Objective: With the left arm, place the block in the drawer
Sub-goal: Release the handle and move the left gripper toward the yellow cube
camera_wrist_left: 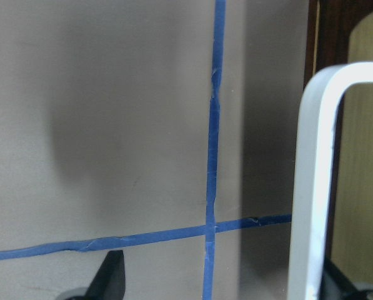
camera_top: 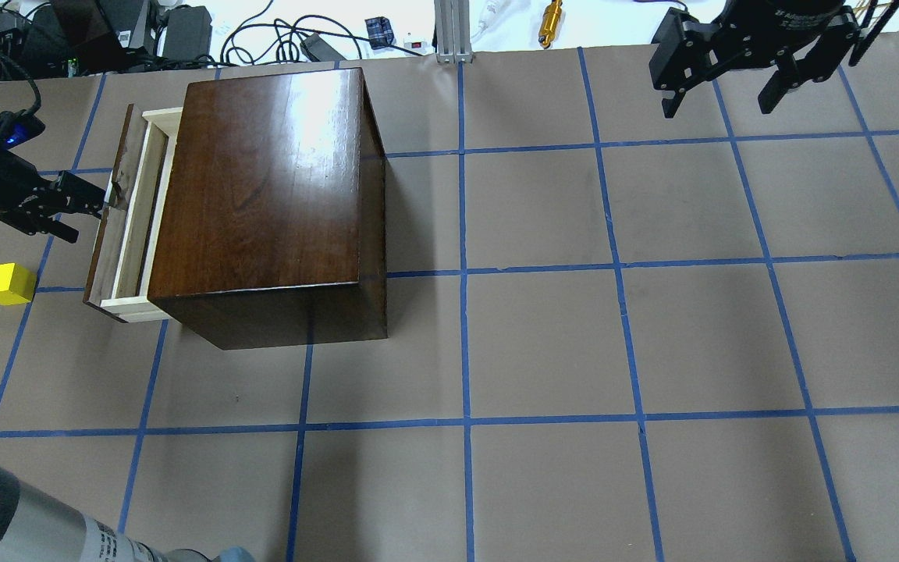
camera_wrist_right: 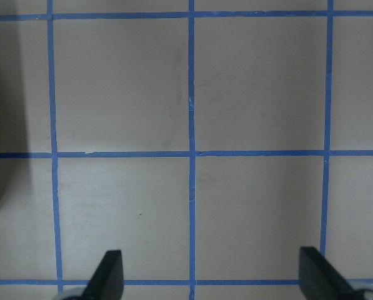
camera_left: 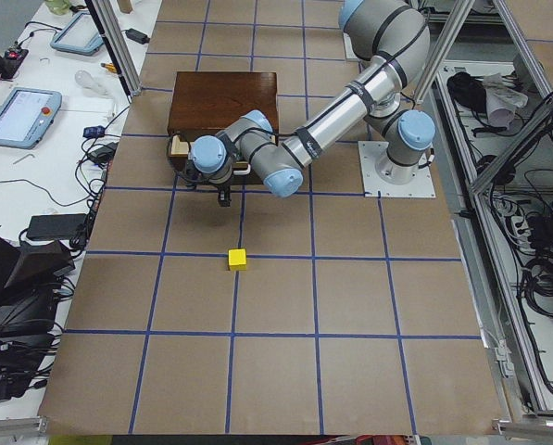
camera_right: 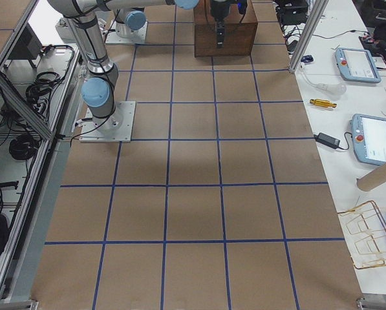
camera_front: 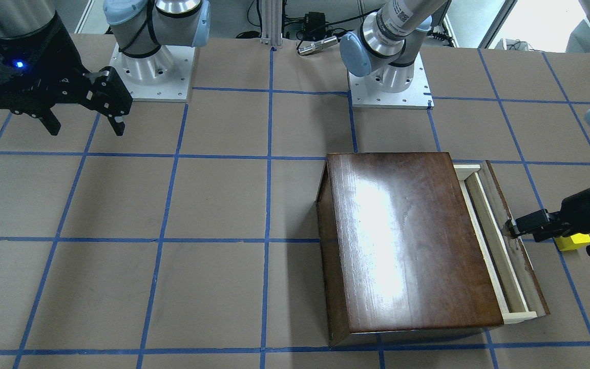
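Opposed overhead, front views; shared drawer (camera_top: 136,226)

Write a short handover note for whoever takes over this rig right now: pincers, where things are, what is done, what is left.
Left pincer: open, fingers either side of the handle of the drawer.
Right pincer: open, empty, over the table far from the drawer.
Block: on the table, apart from the drawer front.
Done: drawer partly out.
Left: probably pull it wider, then pick the block with the left pincer and put it in.
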### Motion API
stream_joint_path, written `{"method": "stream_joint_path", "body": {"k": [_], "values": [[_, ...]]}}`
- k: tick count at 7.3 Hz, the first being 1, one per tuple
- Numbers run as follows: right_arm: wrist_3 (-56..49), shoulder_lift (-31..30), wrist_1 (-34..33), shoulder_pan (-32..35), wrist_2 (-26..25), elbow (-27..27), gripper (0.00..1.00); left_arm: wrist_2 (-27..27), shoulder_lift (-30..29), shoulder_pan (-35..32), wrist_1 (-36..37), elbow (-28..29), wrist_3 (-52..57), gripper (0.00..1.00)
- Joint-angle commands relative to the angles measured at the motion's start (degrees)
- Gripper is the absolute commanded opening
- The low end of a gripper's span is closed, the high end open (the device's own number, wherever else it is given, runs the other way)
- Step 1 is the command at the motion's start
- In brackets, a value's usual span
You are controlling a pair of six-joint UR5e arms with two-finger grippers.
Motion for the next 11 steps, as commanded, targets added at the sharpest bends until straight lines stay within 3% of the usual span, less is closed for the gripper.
{"method": "stream_joint_path", "body": {"k": [1, 11], "values": [[0.0, -0.07, 0.0, 0.0, 0.09, 0.0, 1.0, -0.03, -0.03, 0.88, 0.07, 0.09, 0.08, 1.0], [0.0, -0.07, 0.0, 0.0, 0.09, 0.0, 1.0, -0.03, 0.32, 2.11, -1.34, 2.28, 1.31, 1.0]]}}
